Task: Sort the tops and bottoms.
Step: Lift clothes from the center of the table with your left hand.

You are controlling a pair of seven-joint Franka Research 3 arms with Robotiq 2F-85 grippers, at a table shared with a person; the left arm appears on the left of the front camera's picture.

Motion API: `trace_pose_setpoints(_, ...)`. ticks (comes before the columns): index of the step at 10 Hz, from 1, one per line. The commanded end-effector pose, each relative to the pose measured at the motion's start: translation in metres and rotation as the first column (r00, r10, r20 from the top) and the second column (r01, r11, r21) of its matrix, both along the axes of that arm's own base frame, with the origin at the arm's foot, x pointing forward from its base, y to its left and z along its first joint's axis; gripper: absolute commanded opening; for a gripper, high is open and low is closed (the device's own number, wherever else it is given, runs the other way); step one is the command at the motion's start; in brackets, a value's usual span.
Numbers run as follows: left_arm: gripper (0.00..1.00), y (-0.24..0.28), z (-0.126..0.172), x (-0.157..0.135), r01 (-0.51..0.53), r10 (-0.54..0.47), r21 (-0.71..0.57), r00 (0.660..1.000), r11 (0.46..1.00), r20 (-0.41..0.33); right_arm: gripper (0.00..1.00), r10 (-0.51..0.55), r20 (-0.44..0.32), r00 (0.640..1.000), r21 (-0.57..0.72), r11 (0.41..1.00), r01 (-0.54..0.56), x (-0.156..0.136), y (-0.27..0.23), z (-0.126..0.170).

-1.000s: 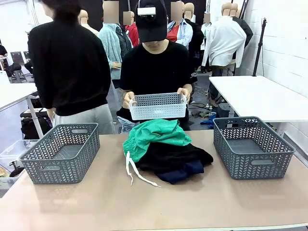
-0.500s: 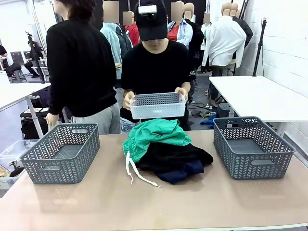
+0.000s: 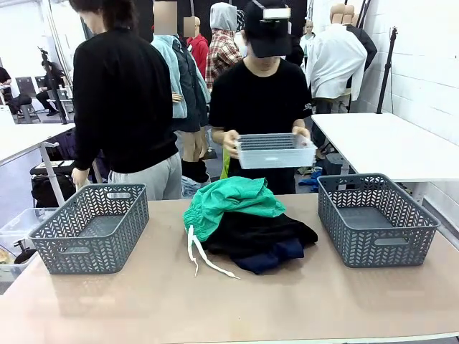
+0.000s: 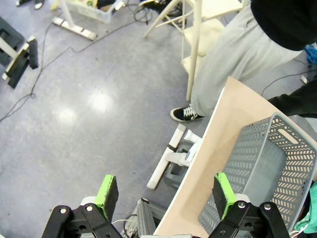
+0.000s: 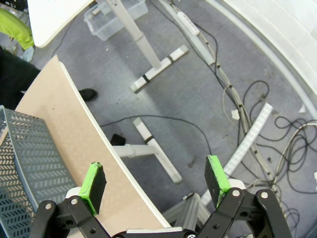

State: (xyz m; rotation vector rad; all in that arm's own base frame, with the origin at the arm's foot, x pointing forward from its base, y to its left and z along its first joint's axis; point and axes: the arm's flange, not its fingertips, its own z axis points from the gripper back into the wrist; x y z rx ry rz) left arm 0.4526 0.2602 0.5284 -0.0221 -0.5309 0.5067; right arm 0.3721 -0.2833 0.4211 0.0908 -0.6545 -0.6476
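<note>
We see left gripper (image 4: 163, 191): green pads spread wide, nothing between, aimed down past table edge at grey floor; grey plastic lattice basket (image 4: 247, 163) at 4 o'clock. Right gripper (image 5: 154, 181) likewise wide apart, empty, over floor; second grey lattice basket (image 5: 25, 158) at 9 o'clock. On beige tabletop (image 3: 215, 301), 12 o'clock from us: teal-green soft bottoms (image 3: 229, 201), white drawstring (image 3: 197, 254) trailing toward 6, draped over black garment pile (image 3: 262, 233). Beyond, person's hands (image 3: 231, 140) hold small white perforated basket (image 3: 275, 150) level at chest.
</note>
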Motion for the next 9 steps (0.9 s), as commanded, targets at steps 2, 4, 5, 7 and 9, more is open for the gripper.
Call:
trace_pose_setpoints(2, 1.00, -0.0001, 0.0001, -0.0044, 0.004, -0.004, 0.011, 1.000, 1.000, 0.002, 1.00, 0.008, -0.001, 1.000, -0.021, 1.000, -0.009, -0.0037, 0.0031, 0.0009)
trace_pose_setpoints(4, 1.00, -0.0001, 0.0001, -0.0044, 0.004, -0.004, 0.011, 1.000, 1.000, 0.002, 1.00, 0.008, -0.001, 1.000, -0.021, 1.000, -0.009, -0.0037, 0.0031, 0.0009)
trace_pose_setpoints(5, 1.00, -0.0001, 0.0001, -0.0044, 0.004, -0.004, 0.011, 1.000, 1.000, 0.002, 1.00, 0.008, -0.001, 1.000, -0.021, 1.000, -0.009, -0.0037, 0.0031, 0.0009)
trace_pose_setpoints(7, 1.00, -0.0001, 0.0001, -0.0044, 0.004, -0.004, 0.011, 1.000, 1.000, 0.002, 1.00, 0.008, -0.001, 1.000, -0.021, 1.000, -0.009, -0.0037, 0.0031, 0.0009)
trace_pose_setpoints(9, 1.00, -0.0001, 0.0001, -0.0044, 0.004, -0.004, 0.011, 1.000, 1.000, 0.002, 1.00, 0.008, -0.001, 1.000, -0.021, 1.000, -0.009, -0.0037, 0.0031, 0.0009)
